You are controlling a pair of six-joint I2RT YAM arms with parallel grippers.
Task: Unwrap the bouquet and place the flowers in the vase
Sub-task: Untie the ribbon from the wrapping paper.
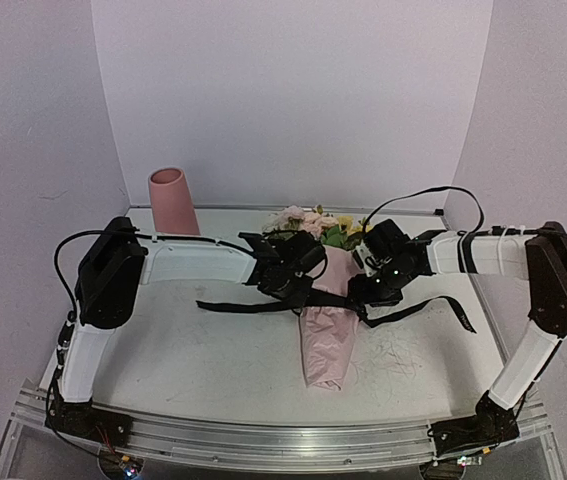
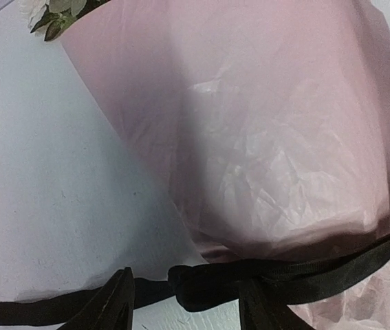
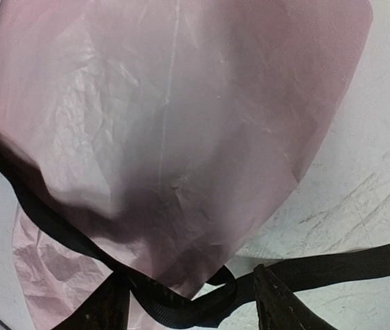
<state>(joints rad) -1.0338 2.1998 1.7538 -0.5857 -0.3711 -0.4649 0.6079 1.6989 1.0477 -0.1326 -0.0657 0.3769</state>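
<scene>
Two arms meet over the bouquet (image 1: 325, 330) lying mid-table (image 1: 163, 350): left gripper (image 1: 296, 268) and right gripper (image 1: 368, 288) flank its waist, blooms (image 1: 313, 222) point to the far side, the ribbon (image 1: 238, 305) trails both ways, and the vase (image 1: 172, 200) stands upright at far left, well apart. Left wrist: fingers (image 2: 115, 306) parted and released, straddling the ribbon knot (image 2: 205, 285) below the paper (image 2: 263, 137). Right wrist: fingers (image 3: 284, 306) likewise parted, a slack ribbon loop (image 3: 181, 302) between them, nothing grasped.

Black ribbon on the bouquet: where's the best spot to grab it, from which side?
Probably the ribbon's loose left tail, taken from above by the left hand. It lies flat and free on the table, clear of the pink paper; the rest lies slack across it.
</scene>
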